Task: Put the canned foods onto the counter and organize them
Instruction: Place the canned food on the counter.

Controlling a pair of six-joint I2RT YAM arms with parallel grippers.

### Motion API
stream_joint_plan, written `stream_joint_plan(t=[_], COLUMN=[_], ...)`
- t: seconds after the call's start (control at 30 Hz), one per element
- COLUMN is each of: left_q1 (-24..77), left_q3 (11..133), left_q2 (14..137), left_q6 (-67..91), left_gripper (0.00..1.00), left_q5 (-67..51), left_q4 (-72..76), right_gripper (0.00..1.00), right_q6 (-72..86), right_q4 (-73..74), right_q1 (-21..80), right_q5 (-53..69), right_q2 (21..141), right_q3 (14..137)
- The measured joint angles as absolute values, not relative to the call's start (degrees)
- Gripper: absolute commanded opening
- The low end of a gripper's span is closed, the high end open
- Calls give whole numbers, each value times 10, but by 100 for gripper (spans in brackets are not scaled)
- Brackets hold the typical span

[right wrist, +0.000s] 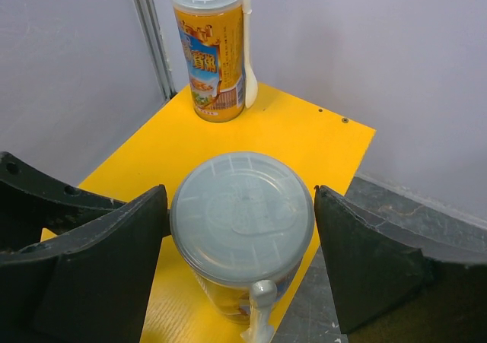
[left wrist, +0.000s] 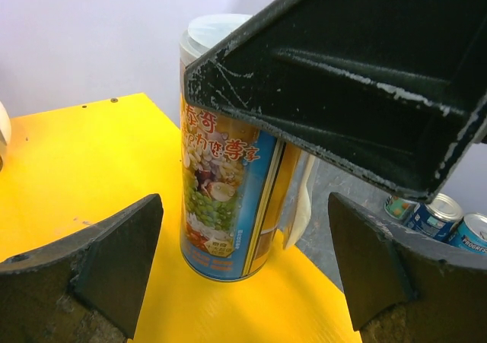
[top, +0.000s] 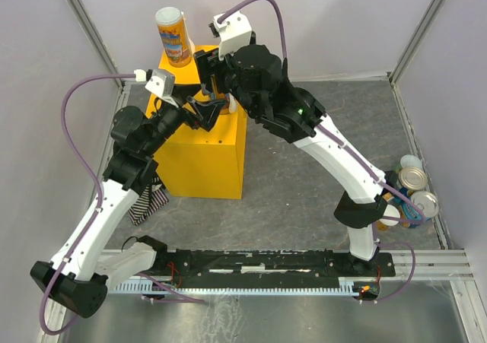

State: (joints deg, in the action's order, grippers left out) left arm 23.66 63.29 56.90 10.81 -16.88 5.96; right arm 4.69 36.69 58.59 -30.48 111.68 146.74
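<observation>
The counter [top: 205,157] is a bright yellow box at the back left. A tall can with a white lid [top: 173,37] stands on its far left corner, and it appears as the orange-labelled can [right wrist: 209,50] with a white spoon on its side. A second can [right wrist: 242,217], blue and yellow with a white lid, stands upright near the counter's right edge [right wrist: 304,134]. My right gripper [right wrist: 240,229] is open astride it, with a small gap at the right finger. My left gripper [left wrist: 243,282] is open just short of that same can [left wrist: 228,168], nothing between its fingers.
Several more cans [top: 413,191] stand together on the grey floor at the far right, also in the left wrist view as cans [left wrist: 430,215]. A striped cloth [top: 148,202] lies at the counter's left foot under my left arm. Grey walls close the back and sides.
</observation>
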Motion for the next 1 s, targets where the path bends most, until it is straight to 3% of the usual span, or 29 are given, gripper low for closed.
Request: stream_joint_plan(t=[0.53,1.0], left_q1=[237,242], left_q3=[651,660], left_q2=[611,630], left_q6=[108,108], left_gripper=[94,78], left_q5=[-171,-171], left_q4=[68,83], right_gripper=[86,85], right_q6=[44,47], right_q4=[323,270], right_q1=[583,561], right_q5=[-306,-307], right_q2=[1077,1002], right_q3=[1416,1327])
